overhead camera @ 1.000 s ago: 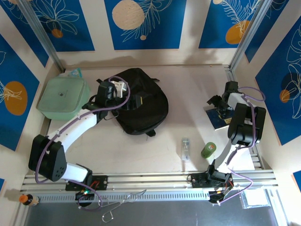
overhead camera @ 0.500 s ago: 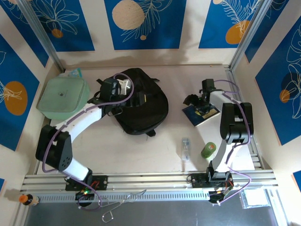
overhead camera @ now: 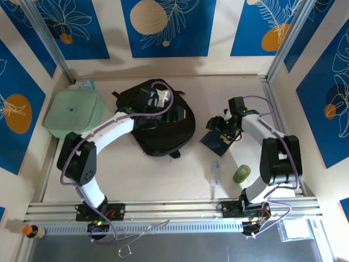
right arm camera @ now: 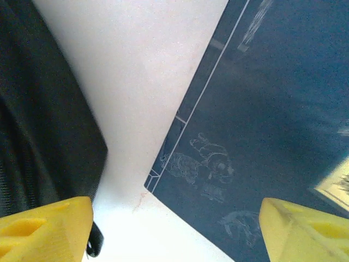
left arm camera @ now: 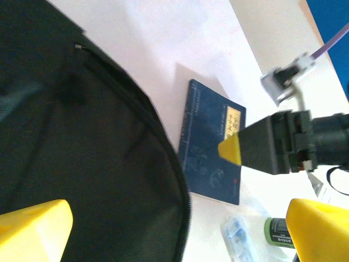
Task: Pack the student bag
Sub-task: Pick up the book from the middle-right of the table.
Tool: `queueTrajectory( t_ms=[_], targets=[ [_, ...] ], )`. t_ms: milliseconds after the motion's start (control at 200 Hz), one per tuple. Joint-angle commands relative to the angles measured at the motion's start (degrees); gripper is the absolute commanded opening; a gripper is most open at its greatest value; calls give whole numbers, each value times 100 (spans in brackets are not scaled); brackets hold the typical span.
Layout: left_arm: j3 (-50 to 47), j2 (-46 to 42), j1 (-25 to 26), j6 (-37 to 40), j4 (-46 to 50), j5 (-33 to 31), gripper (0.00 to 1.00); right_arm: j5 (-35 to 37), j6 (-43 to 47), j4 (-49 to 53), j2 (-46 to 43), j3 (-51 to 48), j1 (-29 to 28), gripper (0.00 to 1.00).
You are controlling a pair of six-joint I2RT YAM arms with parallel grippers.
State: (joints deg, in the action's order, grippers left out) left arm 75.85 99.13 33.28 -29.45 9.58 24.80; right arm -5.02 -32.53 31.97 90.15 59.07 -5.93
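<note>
The student bag [overhead camera: 166, 128], a large black soft backpack, lies left of the table's middle. My left gripper [overhead camera: 161, 103] hovers over its upper part, open, its yellow fingers [left arm camera: 32, 229] wide apart above the black fabric [left arm camera: 82, 153]. A dark blue notebook [overhead camera: 214, 140] lies flat just right of the bag. My right gripper [overhead camera: 222, 125] is open above it, and one yellow fingertip [left arm camera: 230, 150] hovers over the cover [left arm camera: 210, 164]. In the right wrist view the notebook [right arm camera: 262, 125] spans the gap between the fingers, with the bag's edge [right arm camera: 38, 125] at left.
A clear case with blue contents [overhead camera: 216, 172] and a small green bottle [overhead camera: 241, 173] lie on the table in front of the notebook. The pale green square lidded container [overhead camera: 73, 112] sits at the far left, beside the bag. Metal rails run along the near edge.
My right gripper has travelled left and the notebook has slid with it, from the right side to just beside the bag. My left gripper has shifted right across the bag's top.
</note>
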Motion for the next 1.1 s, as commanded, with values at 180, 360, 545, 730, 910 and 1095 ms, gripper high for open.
queueTrajectory(
  t_ms=[180, 360, 545, 730, 910, 1095],
  targets=[
    [1176, 957, 936, 238, 599, -326, 98, 1044, -985, 91, -864, -866, 748, 73],
    [1776, 1594, 1440, -12, 686, -408, 95, 403, -986, -202, -801, -1213, 1186, 68],
    [2551, 2292, 1762, 64, 1168, -1075, 86, 58, -879, -281, -331, -1159, 1289, 52],
    [3460, 3118, 1907, 478, 2082, -1917, 73, 95, -783, -322, -161, -1170, 1239, 50],
    [3937, 3578, 1959, 691, 2668, -2354, 62, 11, -602, -229, 13, -1019, 1211, 50],
    [4091, 3765, 2064, 918, 2990, -2585, 58, -11, -526, -182, 194, -924, 1131, 46]
  ],
)
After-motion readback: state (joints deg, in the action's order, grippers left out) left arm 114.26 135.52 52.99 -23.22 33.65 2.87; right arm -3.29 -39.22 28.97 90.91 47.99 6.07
